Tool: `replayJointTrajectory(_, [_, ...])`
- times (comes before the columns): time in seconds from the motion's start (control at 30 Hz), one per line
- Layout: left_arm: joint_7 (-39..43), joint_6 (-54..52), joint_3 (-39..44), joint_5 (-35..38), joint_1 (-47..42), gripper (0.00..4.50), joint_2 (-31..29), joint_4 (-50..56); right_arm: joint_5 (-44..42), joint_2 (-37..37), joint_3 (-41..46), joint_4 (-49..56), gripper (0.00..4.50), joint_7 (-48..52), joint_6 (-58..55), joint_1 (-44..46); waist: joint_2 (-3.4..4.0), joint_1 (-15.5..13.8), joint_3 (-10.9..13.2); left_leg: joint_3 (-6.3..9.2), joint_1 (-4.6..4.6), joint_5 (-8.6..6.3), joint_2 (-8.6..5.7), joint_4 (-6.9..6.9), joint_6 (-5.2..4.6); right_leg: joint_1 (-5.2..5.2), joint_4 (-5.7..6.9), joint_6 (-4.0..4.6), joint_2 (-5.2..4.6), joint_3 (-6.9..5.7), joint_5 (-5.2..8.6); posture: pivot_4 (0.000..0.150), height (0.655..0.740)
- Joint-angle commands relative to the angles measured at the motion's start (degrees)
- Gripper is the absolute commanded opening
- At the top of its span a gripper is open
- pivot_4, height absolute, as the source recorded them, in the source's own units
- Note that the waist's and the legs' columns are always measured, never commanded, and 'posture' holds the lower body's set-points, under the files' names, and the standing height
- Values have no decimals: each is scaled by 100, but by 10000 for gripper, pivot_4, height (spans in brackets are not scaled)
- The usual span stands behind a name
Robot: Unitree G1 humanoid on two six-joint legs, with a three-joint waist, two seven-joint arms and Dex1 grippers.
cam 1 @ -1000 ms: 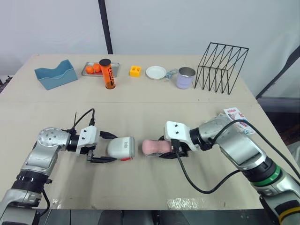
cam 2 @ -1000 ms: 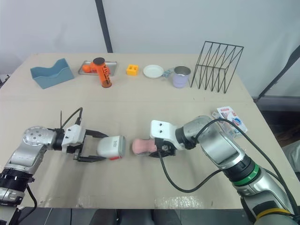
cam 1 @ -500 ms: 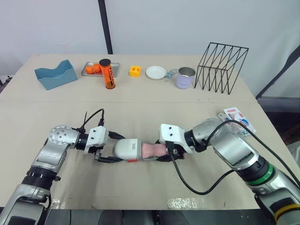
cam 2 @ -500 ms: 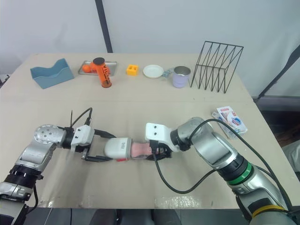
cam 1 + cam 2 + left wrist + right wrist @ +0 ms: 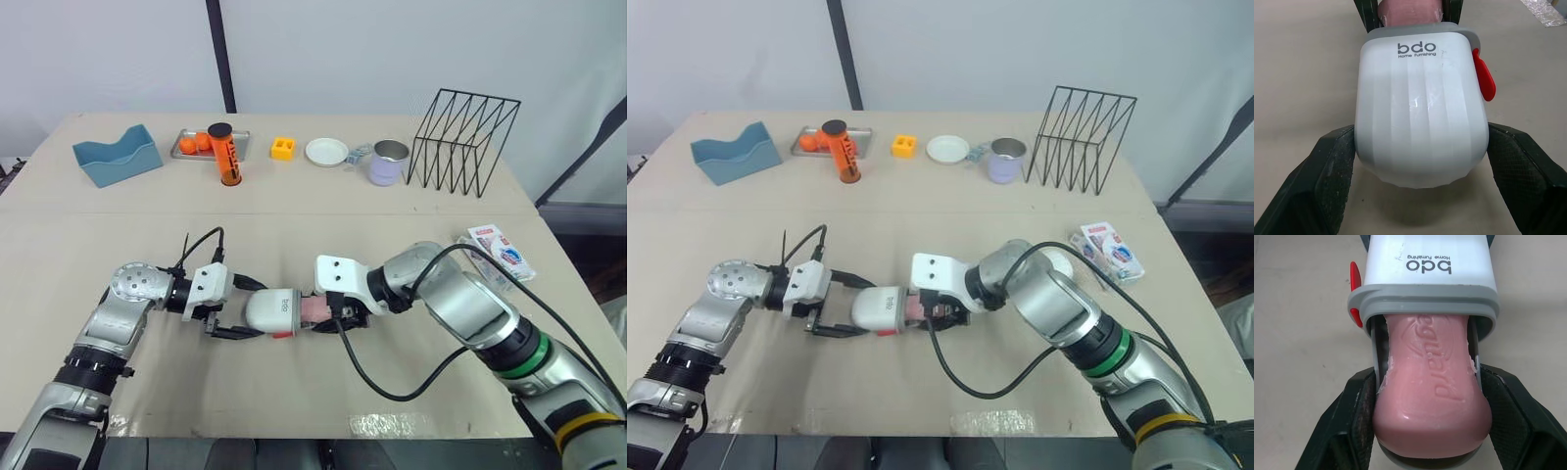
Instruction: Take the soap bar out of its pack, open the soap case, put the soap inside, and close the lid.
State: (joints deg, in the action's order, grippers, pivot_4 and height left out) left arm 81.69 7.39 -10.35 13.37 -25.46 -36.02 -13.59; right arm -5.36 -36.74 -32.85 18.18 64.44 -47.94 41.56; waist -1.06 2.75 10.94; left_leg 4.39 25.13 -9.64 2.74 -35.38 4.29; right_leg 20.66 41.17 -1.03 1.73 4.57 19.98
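1. Tan table (image 5: pixel 294 235), near its front edge: I see the right gripper (image 5: pixel 331 313) pinching the pink soap (image 5: pixel 1432 382) at its rear end, with the front end inside the mouth of the white case (image 5: pixel 1420 107).
2. The left gripper (image 5: pixel 253 313) clamps the case's closed end from both sides.
3. A second ago soap and case lay apart; now the soap sits deeper than half a second ago.
4. Both forearms lie low, pointing at each other.
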Motion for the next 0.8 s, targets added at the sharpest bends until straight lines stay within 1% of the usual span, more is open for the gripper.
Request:
replayJointTrajectory(0.03, [-96, 72, 26, -31, -124, 35512, 39, 10, -33, 84, -5, 110, 25223, 6, 5, 174, 0, 0, 0, 0, 0, 0, 0, 0, 0, 0, 0, 0, 0, 0, 0, 1500, 7400])
replayJointTrajectory(0.47, [-163, 127, -107, -242, -164, 35512, 114, -20, -27, 65, -13, -29, 25223, 37, -110, 286, 0, 0, 0, 2, 0, 0, -1, 0, 0, 0, 0, 0, 0, -1, 0, 1500, 7400])
replayJointTrajectory(0.5, [-162, 128, -112, -252, -169, 35512, 109, -27, -27, 44, -6, -14, 35671, 46, -111, 270, 0, 0, 0, 2, 0, 0, -1, 0, 1, 0, 0, 0, 0, -1, 0, 1500, 7400])
replayJointTrajectory(0.53, [-163, 127, -117, -260, -172, 35512, 104, -31, -29, 26, 2, 2, 38401, 51, -109, 253, 0, 0, 0, 2, 0, 0, -1, 0, 0, 0, 0, 0, 0, -1, 0, 1500, 7400])
replayJointTrajectory(0.57, [-161, 126, -122, -269, -179, 35512, 100, -40, -32, 8, 13, 13, 43636, 52, -110, 237, 0, 0, 0, 2, 0, 0, -1, 0, 0, 0, 0, 0, 0, -2, 0, 1500, 7400])
replayJointTrajectory(0.63, [-151, 121, -132, -301, -199, 35512, 96, -72, -44, -49, 42, 36, 44531, 55, -102, 206, 0, 0, 0, 3, 0, 0, -1, 0, 0, 0, 0, 0, 0, -2, 0, 1500, 7400])
replayJointTrajectory(0.8, [-139, 142, -155, -359, -242, 35512, 104, -142, -104, -202, 152, 78, 44531, 59, -71, 125, 0, 0, 0, 3, 0, 0, -1, 0, 1, -1, 0, 0, 0, -2, 0, 1500, 7400])
